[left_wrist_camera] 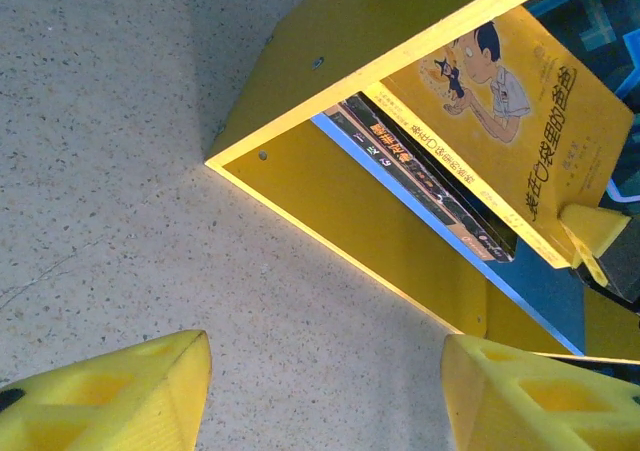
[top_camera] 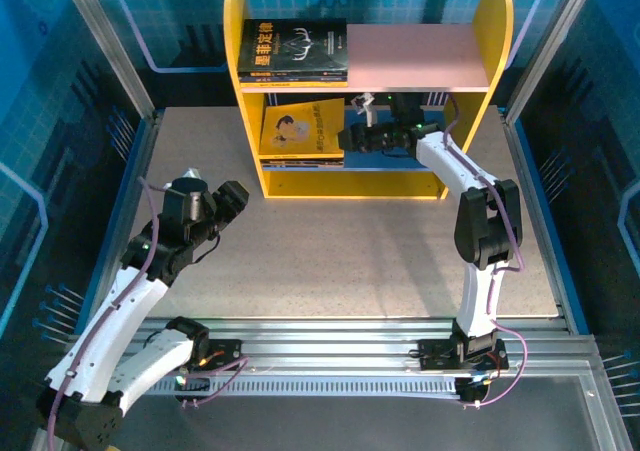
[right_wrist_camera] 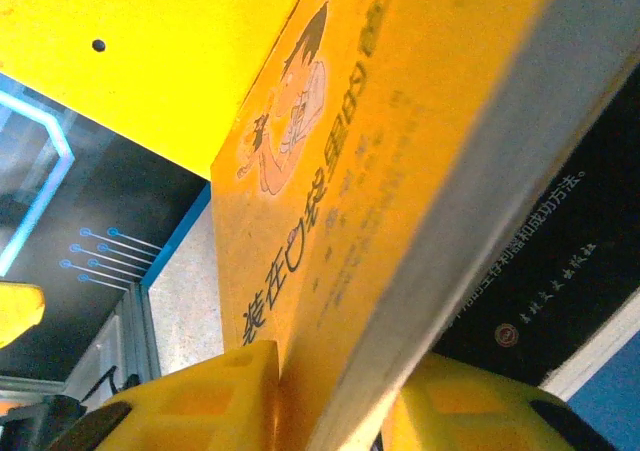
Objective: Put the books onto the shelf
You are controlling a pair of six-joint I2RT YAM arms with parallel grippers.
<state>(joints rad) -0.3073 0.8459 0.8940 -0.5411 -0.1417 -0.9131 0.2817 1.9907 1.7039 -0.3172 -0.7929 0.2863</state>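
Note:
The shelf [top_camera: 236,31] stands at the back of the table. A black book with a white antler design [top_camera: 293,49] lies on top of other books on its pink upper board. A yellow book [top_camera: 300,126] with a cartoon boy leans tilted over dark books [top_camera: 300,161] on the blue lower board. My right gripper [top_camera: 352,134] reaches into the lower tier and is opening at that yellow book's right edge. In the right wrist view the yellow book [right_wrist_camera: 360,171] passes between the fingers of the right gripper [right_wrist_camera: 335,401], above a black book [right_wrist_camera: 560,261]. My left gripper [top_camera: 213,184] hovers open over the table.
In the left wrist view the left gripper [left_wrist_camera: 325,391] is open over bare speckled tabletop, facing the shelf [left_wrist_camera: 350,201], the yellow book [left_wrist_camera: 510,121] and the dark books [left_wrist_camera: 420,171]. Aluminium frame posts [top_camera: 110,41] and blue walls enclose the table.

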